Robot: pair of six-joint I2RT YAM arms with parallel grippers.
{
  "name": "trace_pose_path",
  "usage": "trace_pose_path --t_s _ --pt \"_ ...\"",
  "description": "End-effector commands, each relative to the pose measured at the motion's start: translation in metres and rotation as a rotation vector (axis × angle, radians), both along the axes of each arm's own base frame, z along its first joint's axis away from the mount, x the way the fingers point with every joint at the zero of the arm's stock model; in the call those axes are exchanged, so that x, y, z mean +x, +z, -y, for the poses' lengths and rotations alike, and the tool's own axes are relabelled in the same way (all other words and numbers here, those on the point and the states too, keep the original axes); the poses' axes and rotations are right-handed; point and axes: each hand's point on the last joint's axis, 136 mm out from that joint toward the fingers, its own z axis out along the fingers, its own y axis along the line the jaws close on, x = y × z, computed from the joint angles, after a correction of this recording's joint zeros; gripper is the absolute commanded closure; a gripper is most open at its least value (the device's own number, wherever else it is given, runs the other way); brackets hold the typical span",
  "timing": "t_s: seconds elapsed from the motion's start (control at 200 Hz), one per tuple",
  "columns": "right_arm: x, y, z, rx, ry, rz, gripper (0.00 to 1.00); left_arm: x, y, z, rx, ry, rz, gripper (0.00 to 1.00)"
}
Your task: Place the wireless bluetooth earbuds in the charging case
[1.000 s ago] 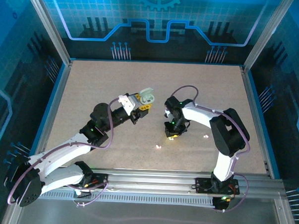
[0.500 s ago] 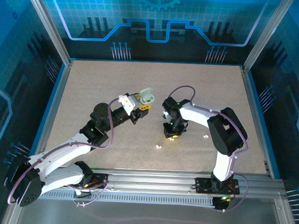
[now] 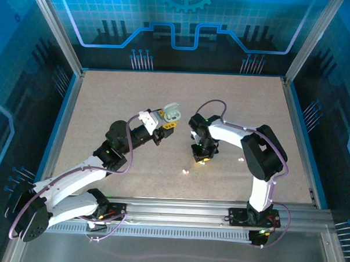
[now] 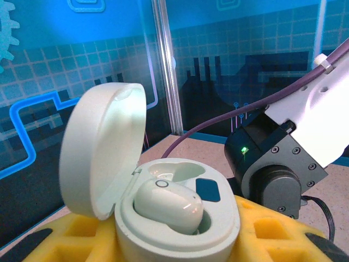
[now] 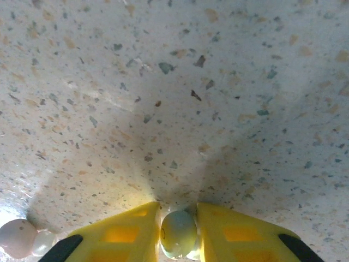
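My left gripper (image 3: 167,120) is shut on the white charging case (image 3: 173,114), held above the table with its lid up. In the left wrist view the open case (image 4: 180,226) sits between my yellow fingers (image 4: 272,232), with one earbud (image 4: 168,204) seated in its near well and the far well (image 4: 180,170) bare. My right gripper (image 3: 200,158) points down at the table. In the right wrist view its yellow fingers (image 5: 122,232) are shut on a pale green earbud (image 5: 178,234) right at the table surface.
Another earbud (image 5: 19,237) lies on the speckled table just left of my right gripper, a bright speck (image 3: 185,171) in the top view. One more pale speck (image 3: 241,160) lies to the right. Blue walls and metal posts (image 3: 54,33) ring the table.
The right arm has edged slightly to the left, its gripper staying down at the table. The left arm and the case have not moved.
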Motion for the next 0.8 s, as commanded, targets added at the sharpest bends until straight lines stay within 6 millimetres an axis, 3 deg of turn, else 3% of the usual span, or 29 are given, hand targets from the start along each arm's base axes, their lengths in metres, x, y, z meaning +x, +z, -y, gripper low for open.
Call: trace_pose_path --t_s 0.0,0.425,0.795 --pt "-0.008 -0.008 -0.004 -0.018 0.029 -0.035 0.75 -0.001 0.003 0.0 -0.015 -0.004 0.013 0.75" --pt "0.002 0.009 -0.009 0.029 0.003 0.024 0.79 0.0 -0.002 0.0 -0.007 0.001 0.009 0.75" --pt "0.001 0.011 -0.008 0.079 -0.027 0.029 0.79 0.003 -0.001 0.005 -0.003 -0.012 0.003 0.75"
